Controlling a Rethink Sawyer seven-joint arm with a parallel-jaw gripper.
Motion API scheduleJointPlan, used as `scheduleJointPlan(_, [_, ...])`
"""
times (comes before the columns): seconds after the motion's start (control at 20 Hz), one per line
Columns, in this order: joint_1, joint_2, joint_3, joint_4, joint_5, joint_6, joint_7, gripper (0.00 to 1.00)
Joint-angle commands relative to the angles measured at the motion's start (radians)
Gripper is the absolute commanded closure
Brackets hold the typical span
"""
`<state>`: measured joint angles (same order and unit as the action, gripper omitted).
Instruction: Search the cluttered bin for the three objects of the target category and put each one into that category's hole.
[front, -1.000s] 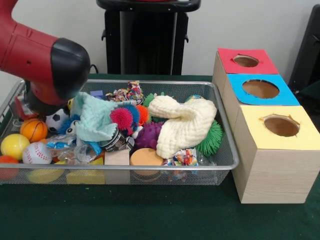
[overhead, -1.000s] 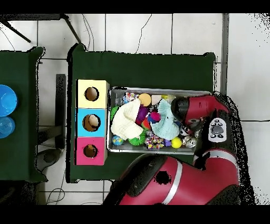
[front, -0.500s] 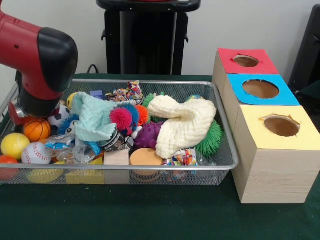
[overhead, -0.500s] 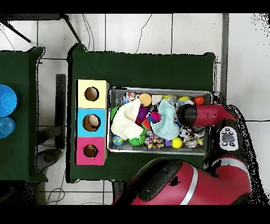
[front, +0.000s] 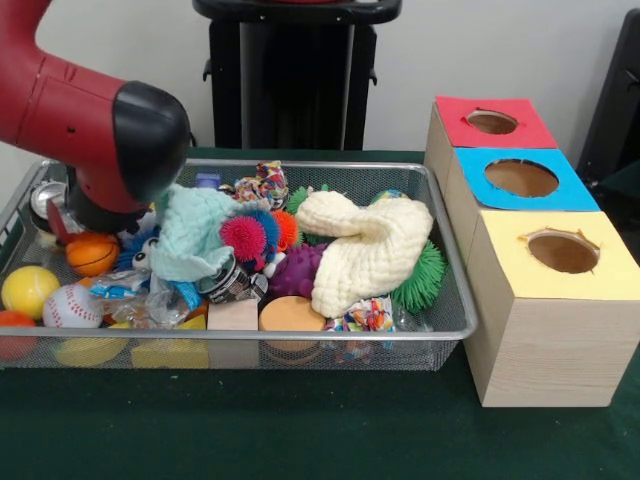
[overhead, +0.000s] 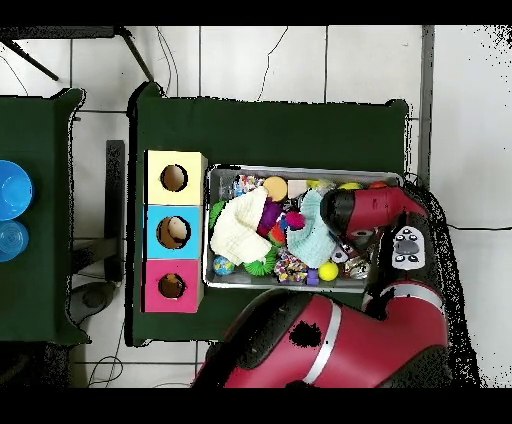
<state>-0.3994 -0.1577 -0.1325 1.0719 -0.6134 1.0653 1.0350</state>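
The bin (front: 440, 300), just beside the three-hole box (front: 545, 290), is holding your clutter; the arm (front: 100, 130) is swinging back over its balls (front: 72, 306), still searching. You cannot tell the gripper's jaw state.

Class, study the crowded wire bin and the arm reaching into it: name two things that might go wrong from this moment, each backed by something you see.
1. The bulky red and black arm hides its own pincer and presses against the pale teal knitted cloth, so it may drag the cloth along or grasp blindly.
2. The small orange basketball and white baseball lie packed beside it in the wire mesh bin; a nudge might roll them under other toys.
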Motion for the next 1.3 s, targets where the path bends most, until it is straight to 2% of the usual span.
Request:
scheduleJointPlan(0.05, [0.041,0.091,0.018,-0.038,-0.025,0.196,-0.037,0.0])
scheduleJointPlan(0.3, [0.074,0.133,-0.015,-0.117,-0.086,0.219,-0.046,0.0])
scheduleJointPlan(0.55, [0.103,0.125,-0.033,-0.142,-0.129,0.125,-0.019,0.0])
scheduleJointPlan(0.65, [0.106,0.112,-0.03,-0.134,-0.138,0.073,-0.005,0.0])
scheduleJointPlan(0.7, [0.109,0.085,-0.032,-0.094,-0.141,0.034,0.007,0.0])
scheduleJointPlan(0.9, [0.113,0.036,-0.026,-0.024,-0.152,-0.085,0.045,0.0])
scheduleJointPlan(1.1, [0.109,0.009,-0.041,0.022,-0.135,-0.069,0.029,0.0])
scheduleJointPlan(1.3, [0.068,0.023,-0.007,0.053,-0.084,-0.059,-0.002,0.0])
